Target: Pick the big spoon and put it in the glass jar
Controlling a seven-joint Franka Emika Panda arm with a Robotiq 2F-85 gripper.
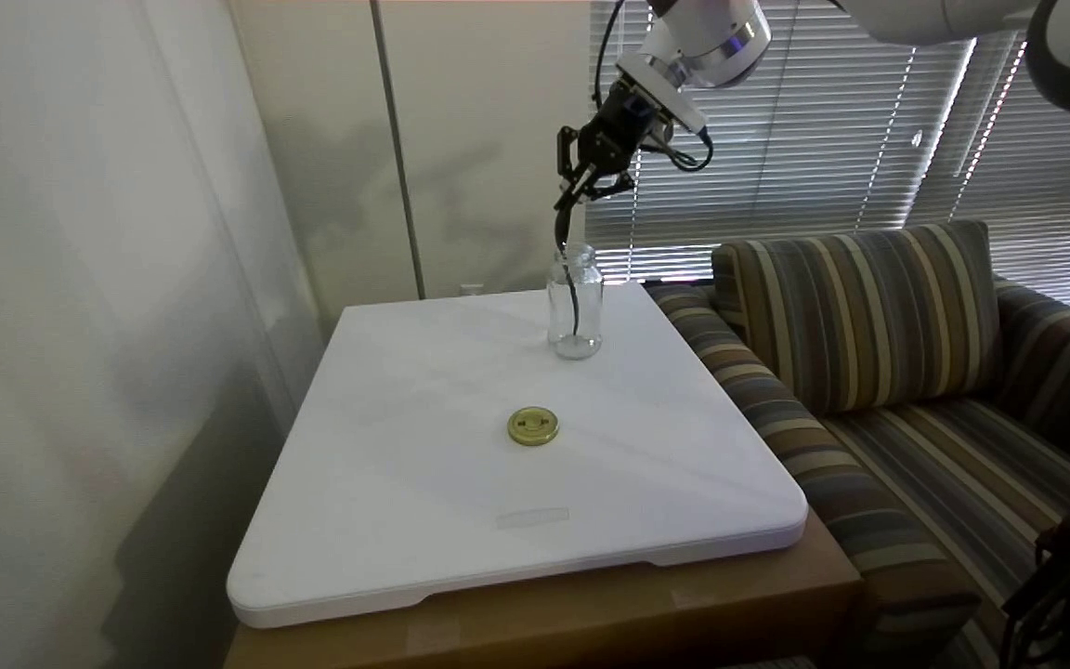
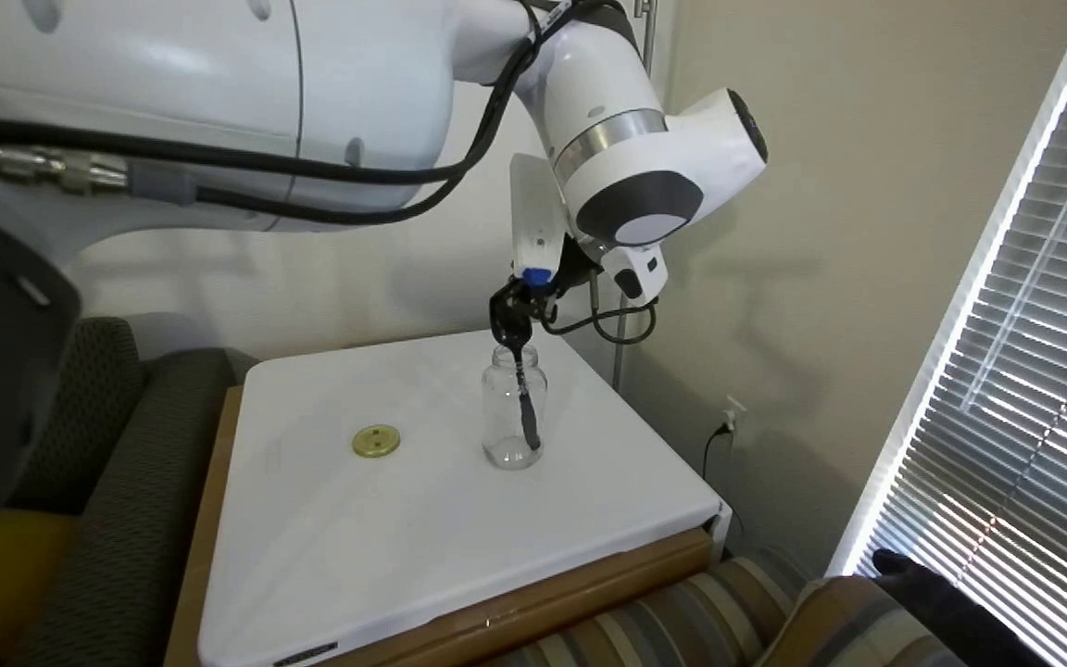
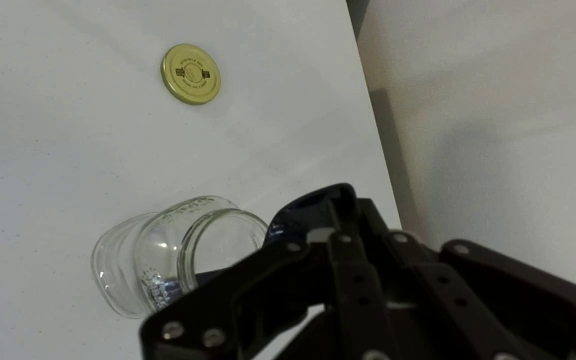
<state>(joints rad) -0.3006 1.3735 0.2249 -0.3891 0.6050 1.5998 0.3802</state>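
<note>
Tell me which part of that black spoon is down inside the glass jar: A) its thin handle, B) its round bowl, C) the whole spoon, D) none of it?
A: in both exterior views the big spoon has its handle down inside the glass jar, while its bowl is above the rim, up at the end effector.

Your Panda arm point(image 2: 191, 69) is rounded and white, with dark caps point(image 2: 635, 195), a silver ring point(image 2: 609, 139), black cables point(image 2: 357, 173) and a blue patch point(image 2: 537, 276); your Robotiq gripper point(image 3: 354, 207) is black, its linkages point(image 3: 218, 307) studded with silver screws point(image 3: 213, 337).
</note>
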